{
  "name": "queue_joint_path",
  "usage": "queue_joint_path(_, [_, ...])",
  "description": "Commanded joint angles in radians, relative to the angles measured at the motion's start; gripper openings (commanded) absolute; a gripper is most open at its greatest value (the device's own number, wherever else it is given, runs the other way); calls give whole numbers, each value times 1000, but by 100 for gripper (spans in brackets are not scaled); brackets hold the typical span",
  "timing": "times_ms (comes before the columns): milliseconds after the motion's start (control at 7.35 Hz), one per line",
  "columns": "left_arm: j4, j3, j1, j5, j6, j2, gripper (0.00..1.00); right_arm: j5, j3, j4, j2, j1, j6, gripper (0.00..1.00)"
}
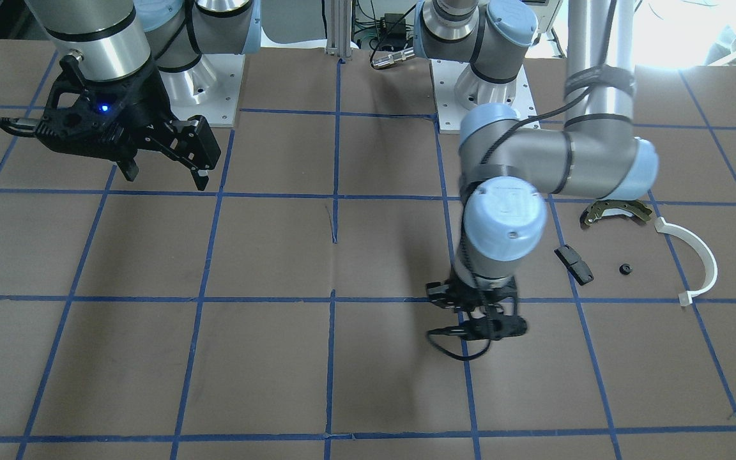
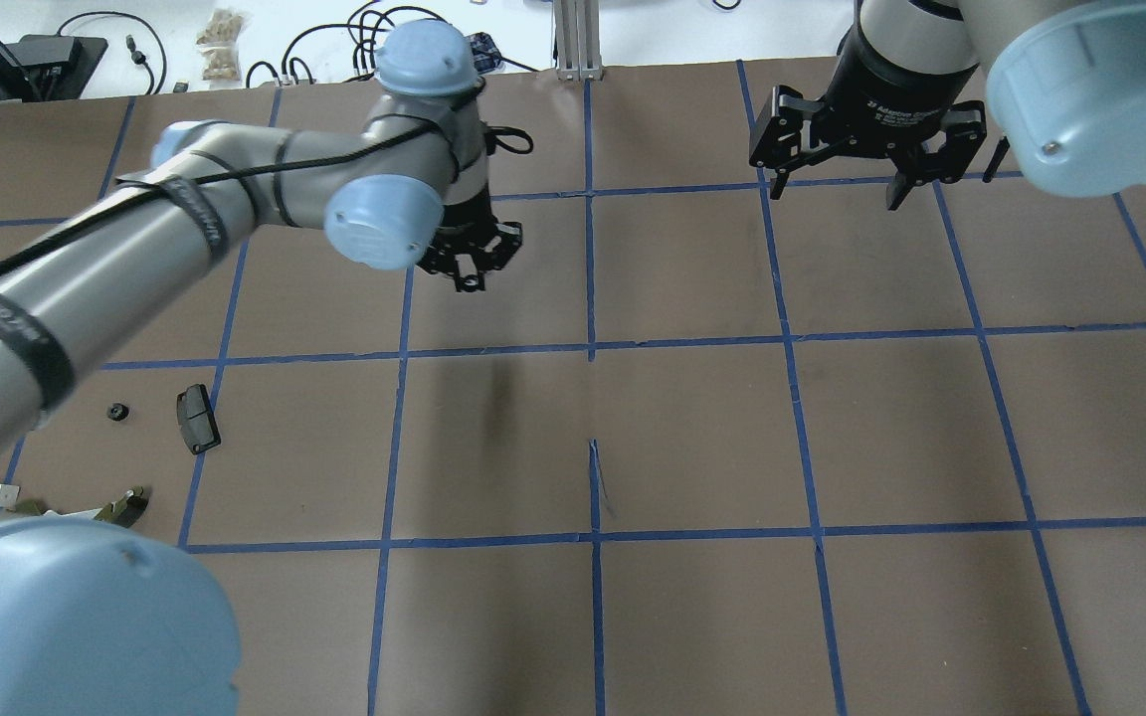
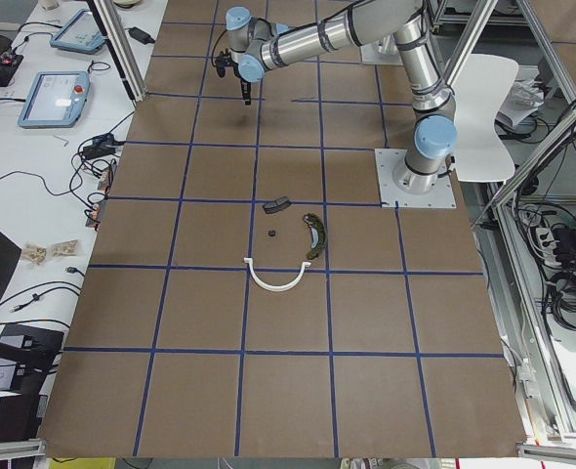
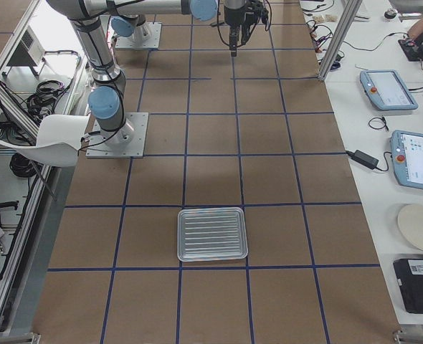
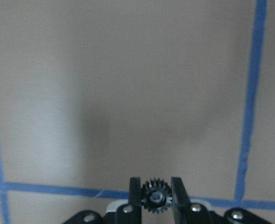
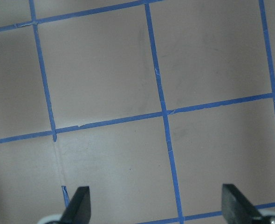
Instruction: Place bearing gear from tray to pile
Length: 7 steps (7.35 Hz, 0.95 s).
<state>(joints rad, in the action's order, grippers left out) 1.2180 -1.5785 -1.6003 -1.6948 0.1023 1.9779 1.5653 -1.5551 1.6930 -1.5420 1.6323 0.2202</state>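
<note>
While the bearing gear [image 5: 156, 199] is clamped upright between the two fingers [image 5: 135, 196] of the left pincer [image 5: 155, 186], its teeth and bright hub face the wrist camera. The left pincer is closed on it and hangs over the brown counter [image 1: 266, 370], pointing down, close to a crossing of blue tape lines [image 1: 467, 383]. The gear is therefore neither in the tray [image 4: 213, 211] nor on the pile [image 3: 271, 234].

The pile lies on the robot's left part of the counter, near the left pincer but apart from it. Nearest is a black block [image 1: 574, 264], then a small black gear [image 1: 625, 269]. Beyond those lie an olive brake shoe [image 1: 617, 211] and a thin white arc [image 1: 700, 252]. Only the last two of these parts touch one another.

The tray rests flat at the counter's other end, on the robot's right, well apart from the pile. The right pincer [image 1: 167, 176] hangs above the counter near the right arm's base, its fingers spread wide with nothing between them.
</note>
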Motion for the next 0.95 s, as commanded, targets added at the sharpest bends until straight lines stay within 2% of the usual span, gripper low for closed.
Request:
queue_joint_path(0, [-38, -146, 204, -33, -242, -83, 2, 2, 0, 7, 2, 0, -1, 100])
queue_joint_path(272, [-281, -301, 429, -22, -547, -88, 1, 1, 0, 13, 3, 0, -1, 100])
queue_joint_path(408, [-317, -339, 535, 3, -652, -77, 1, 2, 0, 11, 5, -2, -2, 100])
queue_joint_path(817, [-390, -403, 591, 29, -717, -68, 1, 4, -2, 11, 3, -2, -2, 100])
